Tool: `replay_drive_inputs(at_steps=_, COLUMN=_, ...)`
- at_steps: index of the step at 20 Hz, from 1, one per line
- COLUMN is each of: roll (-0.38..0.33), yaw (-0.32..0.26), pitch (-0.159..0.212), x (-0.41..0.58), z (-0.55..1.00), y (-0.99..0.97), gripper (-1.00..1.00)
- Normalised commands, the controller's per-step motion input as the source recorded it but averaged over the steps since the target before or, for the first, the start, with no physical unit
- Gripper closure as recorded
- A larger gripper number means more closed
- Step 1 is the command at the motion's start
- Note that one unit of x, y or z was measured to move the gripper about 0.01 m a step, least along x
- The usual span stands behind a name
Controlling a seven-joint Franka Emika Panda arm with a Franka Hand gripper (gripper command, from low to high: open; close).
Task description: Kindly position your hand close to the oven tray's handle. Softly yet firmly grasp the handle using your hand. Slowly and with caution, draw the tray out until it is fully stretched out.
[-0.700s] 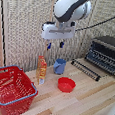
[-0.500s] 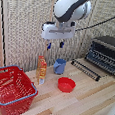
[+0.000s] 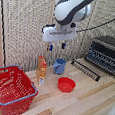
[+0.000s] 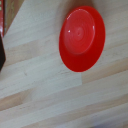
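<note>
My hand [image 3: 57,46] hangs open and empty from the white arm, high above the table, over the red bowl. The oven [image 3: 107,53] stands at the exterior view's right. The oven tray [image 3: 86,69], a dark wire rack, lies low in front of the oven and sticks out toward the cup. Its handle [image 3: 82,72] is the thin dark bar along the near edge. The hand is well above the handle and off to the exterior view's left of it. The wrist view shows no fingers, tray or oven.
A red bowl [image 3: 66,84] sits on the wooden table [image 3: 84,104] below the hand and shows in the wrist view [image 4: 82,37]. An orange box [image 3: 41,70] stands beside the cup. A red basket [image 3: 10,89] is at the exterior view's left. A wicker screen stands behind.
</note>
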Motion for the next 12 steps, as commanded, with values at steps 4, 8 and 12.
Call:
replay_drive_inputs(at_steps=4, roll=-0.33, yaw=0.092, pitch=0.0, x=-0.054, z=0.11, y=-0.23, gripper=-1.0)
replay_drive_inputs(at_steps=8, roll=-0.328, yaw=0.104, pitch=0.0, x=-0.066, z=0.02, y=-0.3, gripper=-1.0)
replay_drive_inputs(at_steps=12, roll=-0.334, yaw=0.107, pitch=0.003, x=-0.056, z=0.0, y=-0.3, gripper=-1.0)
